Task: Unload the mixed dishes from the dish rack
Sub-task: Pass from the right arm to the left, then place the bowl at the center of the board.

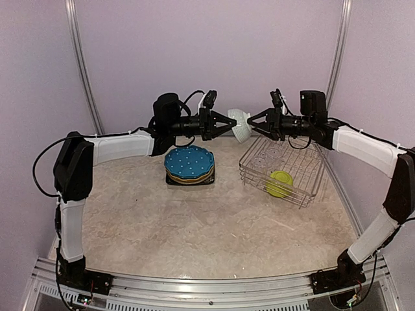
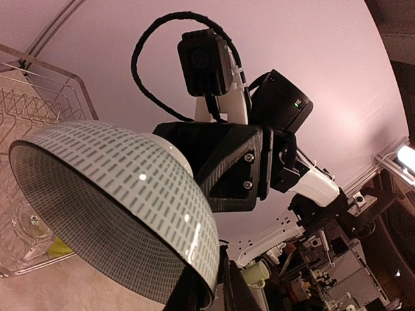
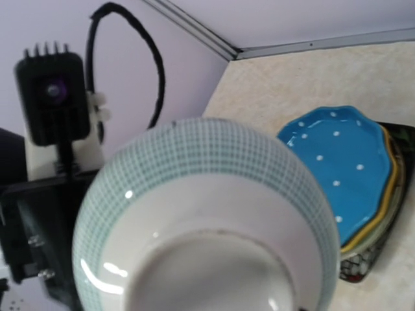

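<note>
The pale grey-green bowl (image 1: 240, 124) hangs in mid-air between my two grippers, above the table's far side. My left gripper (image 1: 230, 123) (image 2: 220, 285) is shut on its rim, with one finger inside and one outside. From the other side, my right gripper (image 1: 251, 123) grips the bowl's foot. The bowl's underside (image 3: 207, 220) fills the right wrist view and hides those fingers. The dish rack (image 1: 311, 188) (image 2: 39, 97) lies at the right. It holds a lime-green bowl (image 1: 279, 183) and clear glasses (image 1: 267, 154) (image 2: 26, 227).
The blue white-dotted plate (image 1: 189, 162) (image 3: 343, 162) tops a stack left of the rack. Under it are a yellow plate (image 3: 382, 214) and the black square plate (image 3: 363, 265). The back wall stands close behind both grippers.
</note>
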You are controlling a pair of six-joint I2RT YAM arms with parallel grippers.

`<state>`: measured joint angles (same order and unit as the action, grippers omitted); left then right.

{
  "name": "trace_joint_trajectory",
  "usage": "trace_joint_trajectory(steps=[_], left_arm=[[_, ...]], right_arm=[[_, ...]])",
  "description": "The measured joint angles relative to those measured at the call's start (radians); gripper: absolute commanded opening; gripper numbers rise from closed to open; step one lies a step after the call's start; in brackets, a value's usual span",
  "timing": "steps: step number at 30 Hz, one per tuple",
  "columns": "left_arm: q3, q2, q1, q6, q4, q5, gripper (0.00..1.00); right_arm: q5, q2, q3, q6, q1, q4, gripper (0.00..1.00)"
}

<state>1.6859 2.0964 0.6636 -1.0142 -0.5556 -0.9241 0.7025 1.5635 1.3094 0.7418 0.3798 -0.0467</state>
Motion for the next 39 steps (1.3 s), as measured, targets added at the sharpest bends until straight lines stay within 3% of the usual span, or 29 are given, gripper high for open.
trace_joint_trajectory(steps=[3, 11, 13, 21, 35, 39], left_arm=[[-0.004, 0.0, -0.006, -0.008, -0.022, -0.006, 0.0], [-0.025, -0.003, -0.013, -0.014, -0.035, -0.008, 0.0], [-0.039, -0.007, -0.016, -0.008, -0.015, -0.007, 0.0], [-0.125, -0.112, -0.079, 0.1, 0.217, 0.031, 0.0], [-0.116, -0.411, -0.293, 0.401, 0.947, 0.192, 0.0], [-0.113, -0.455, -0.34, 0.482, 1.153, 0.303, 0.0]], right_arm=[[0.017, 0.0, -0.013, 0.019, 0.002, 0.024, 0.27], [0.019, 0.0, -0.031, 0.034, 0.004, 0.053, 0.85], [0.013, 0.0, -0.031, 0.027, 0.004, 0.06, 0.94], [-0.003, 0.0, -0.021, -0.01, -0.017, 0.038, 0.97], [-0.031, 0.0, 0.049, -0.142, -0.065, -0.129, 0.98], [-0.05, 0.0, 0.092, -0.203, -0.068, -0.202, 0.98]])
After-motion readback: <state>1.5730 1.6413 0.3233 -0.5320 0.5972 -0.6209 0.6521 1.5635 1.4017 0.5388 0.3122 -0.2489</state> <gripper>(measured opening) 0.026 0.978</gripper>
